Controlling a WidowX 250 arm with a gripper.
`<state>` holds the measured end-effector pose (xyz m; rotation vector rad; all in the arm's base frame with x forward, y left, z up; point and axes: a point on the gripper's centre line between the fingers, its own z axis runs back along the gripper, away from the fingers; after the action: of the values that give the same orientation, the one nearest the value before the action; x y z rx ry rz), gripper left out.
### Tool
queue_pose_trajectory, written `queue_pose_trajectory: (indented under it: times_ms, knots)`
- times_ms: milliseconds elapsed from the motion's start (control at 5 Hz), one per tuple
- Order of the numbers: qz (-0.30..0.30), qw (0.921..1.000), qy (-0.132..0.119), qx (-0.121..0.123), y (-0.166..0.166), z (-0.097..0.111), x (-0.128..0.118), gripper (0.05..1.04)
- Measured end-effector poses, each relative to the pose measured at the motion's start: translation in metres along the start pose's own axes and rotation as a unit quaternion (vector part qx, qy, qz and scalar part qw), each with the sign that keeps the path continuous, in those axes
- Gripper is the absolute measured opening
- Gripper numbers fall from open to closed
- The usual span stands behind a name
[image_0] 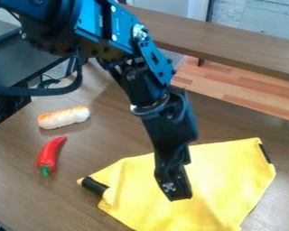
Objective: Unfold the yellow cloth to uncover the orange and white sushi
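Observation:
The black gripper hangs from the arm over the middle of a yellow cloth; whether it touches the cloth I cannot tell. Spread on the brown table, the cloth has a black roll-like piece at its left corner and a dark strip at its upper right corner. To the left lies a red chili pepper with its green stem toward the front. Behind the pepper is a white and orange-brown roll-shaped item.
The brown table has its back edge running diagonally toward the right. Beyond it are a wooden bench or shelf and a plank floor. A dark surface stands at the upper left, with a black cable looping from the arm.

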<state>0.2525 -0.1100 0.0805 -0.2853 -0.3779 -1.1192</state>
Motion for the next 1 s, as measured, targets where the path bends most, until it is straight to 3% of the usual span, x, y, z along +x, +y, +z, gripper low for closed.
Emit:
queue_pose_trajectory:
  times_ms: [200, 400, 600, 800, 1000]
  knots:
    - [0.008, 0.9999, 0.011, -0.004, -0.001, -0.006, -0.004, 1.001]
    - [0.007, 0.9978, 0.050, 0.044, -0.017, -0.024, 0.003, 1.001]
    - [0.023, 0.9896, 0.086, 0.113, -0.024, -0.045, 0.008, 1.001]
    - [0.036, 0.9765, 0.110, 0.182, -0.035, -0.069, 0.012, 1.001]
    - [0.055, 0.9606, 0.140, 0.234, -0.038, -0.089, 0.008, 1.001]
